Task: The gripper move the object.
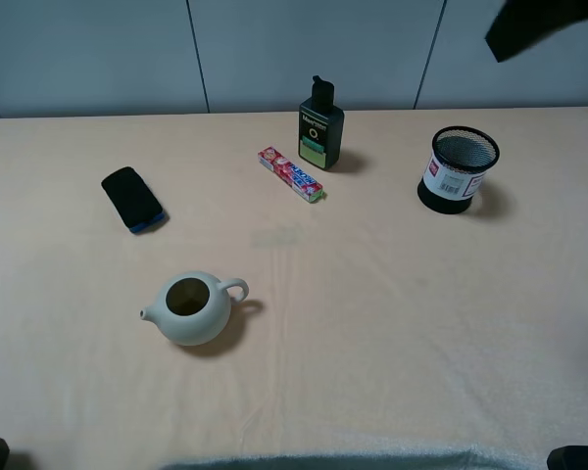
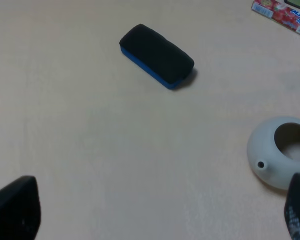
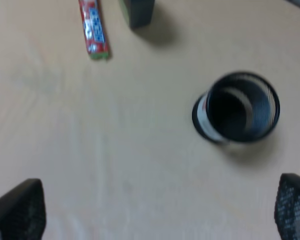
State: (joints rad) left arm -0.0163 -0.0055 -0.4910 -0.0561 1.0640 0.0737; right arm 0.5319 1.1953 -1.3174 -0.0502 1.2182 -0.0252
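The object, a dark pump bottle (image 1: 320,129) with a black pump top and green label, stands upright at the back middle of the table. Only its lower part shows in the right wrist view (image 3: 137,11). My right gripper (image 3: 155,215) is open, with its black fingertips (image 3: 17,210) wide apart. It hangs high above the table near the mesh cup, well away from the bottle. A dark part of the right arm (image 1: 539,24) shows at the top right. My left gripper (image 2: 157,215) is open and empty, above the table, nearer to me than the eraser and the teapot.
A black whiteboard eraser lies at the left. A white teapot (image 1: 191,307) stands at the front left. A red candy pack (image 1: 290,174) lies just left of the bottle. A black mesh cup (image 1: 457,168) stands at the right.
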